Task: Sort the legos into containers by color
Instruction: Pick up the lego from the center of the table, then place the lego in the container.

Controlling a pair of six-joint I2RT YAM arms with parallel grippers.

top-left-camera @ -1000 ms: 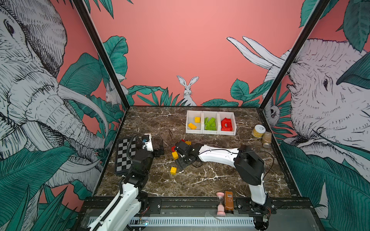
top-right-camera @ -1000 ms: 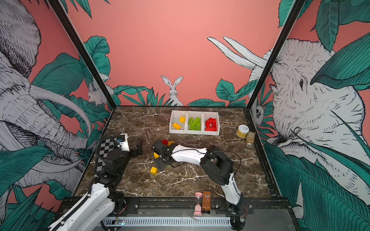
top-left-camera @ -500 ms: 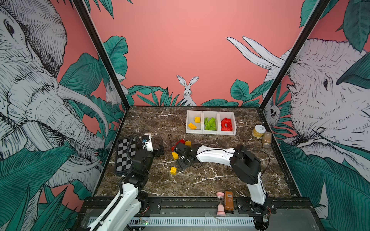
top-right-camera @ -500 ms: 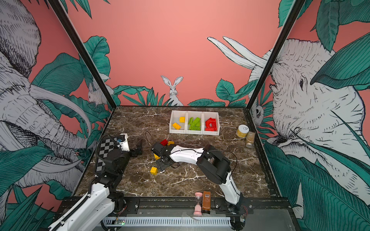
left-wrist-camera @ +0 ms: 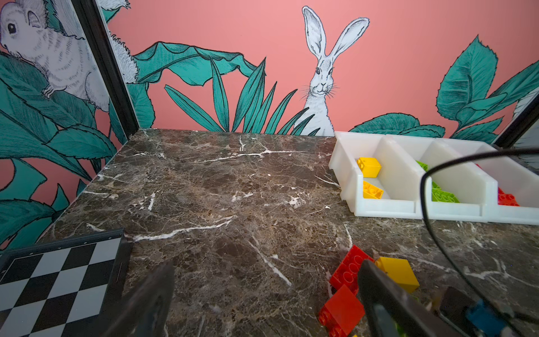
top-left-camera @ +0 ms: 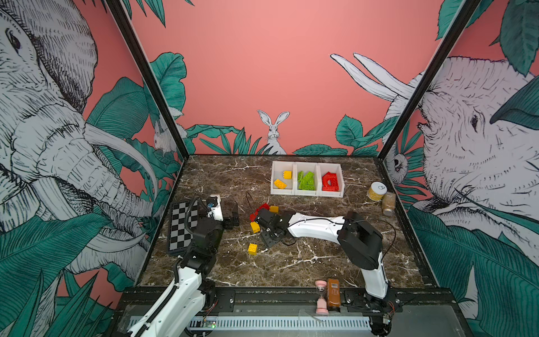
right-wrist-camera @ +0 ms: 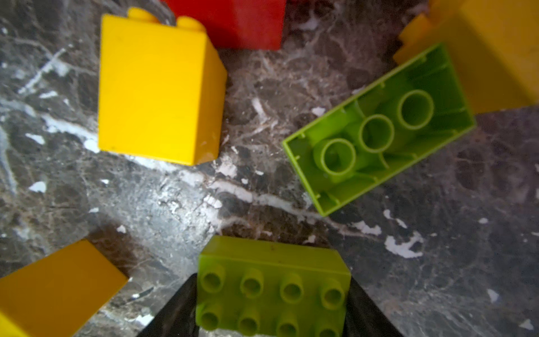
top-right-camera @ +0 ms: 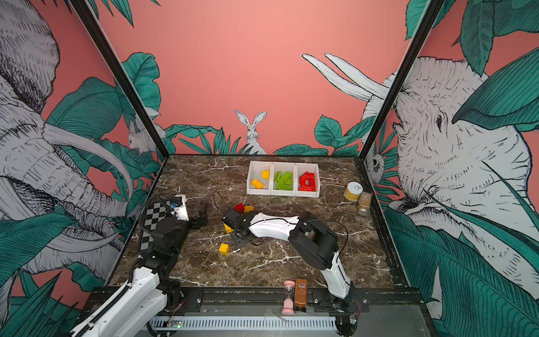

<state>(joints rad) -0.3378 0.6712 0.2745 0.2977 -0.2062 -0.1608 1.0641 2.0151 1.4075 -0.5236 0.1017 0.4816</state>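
3 containers [top-left-camera: 306, 193] hold yellow, lime, red legos [top-left-camera: 306, 181]; left gripper [left-wrist-camera: 265, 268] gapes, right gripper [right-wrist-camera: 272, 281] closes on lime lego [right-wrist-camera: 272, 297].

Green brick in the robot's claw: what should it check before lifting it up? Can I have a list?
1. The green brick sits between the fingers of the right gripper: ok.
2. The grip is tight: cannot tell.
3. The upturned green brick nearby is not touching it: ok.
4. The middle bin holds only green: ok.
5. The left gripper is open and empty: ok.
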